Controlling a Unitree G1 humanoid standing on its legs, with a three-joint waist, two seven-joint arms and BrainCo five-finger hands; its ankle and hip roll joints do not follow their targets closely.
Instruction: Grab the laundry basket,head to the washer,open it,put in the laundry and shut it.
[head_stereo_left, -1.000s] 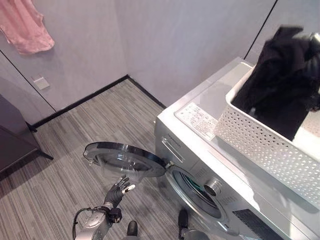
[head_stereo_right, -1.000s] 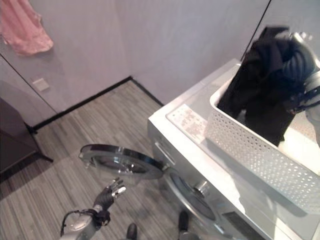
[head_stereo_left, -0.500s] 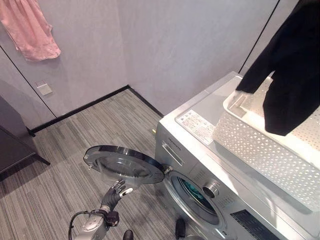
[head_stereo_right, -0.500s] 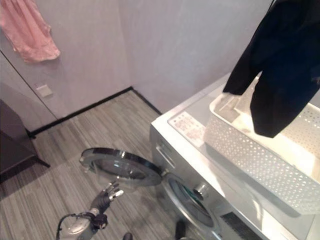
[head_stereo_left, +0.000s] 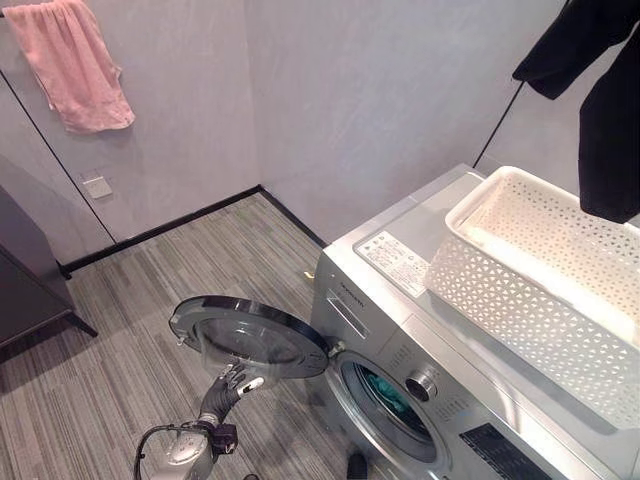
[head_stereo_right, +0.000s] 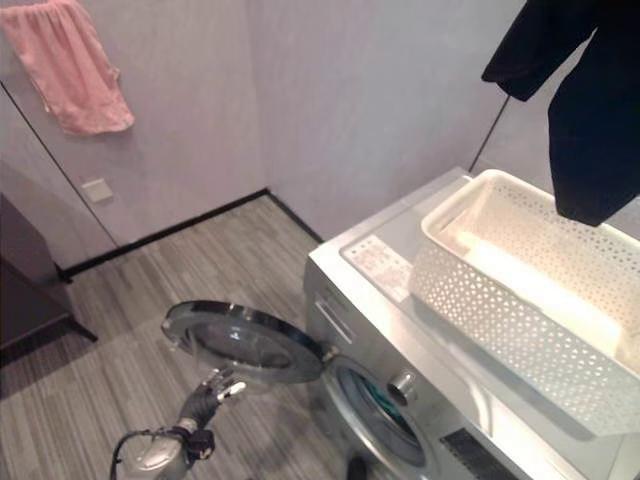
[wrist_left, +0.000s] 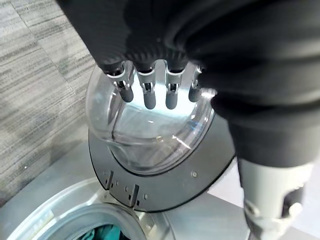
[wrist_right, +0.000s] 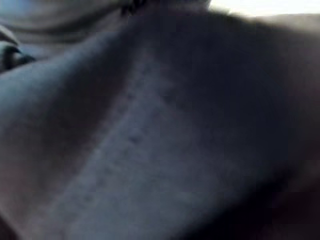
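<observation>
At two o'clock above the basket (head_stereo_left: 540, 290), you are lifting the dark garment (head_stereo_right: 585, 110) clear, right-hand fingers impossible to tell, left hand (head_stereo_left: 232, 385) fingers straight by the open door (head_stereo_left: 250, 335).

Even, soft indoor light in both eye views, bright wash inside the white basket (head_stereo_right: 520, 270), glare streaks on the washer door's (wrist_left: 150, 145) glass, and the right wrist view is dim, blurred dark cloth (wrist_right: 160, 130).
</observation>
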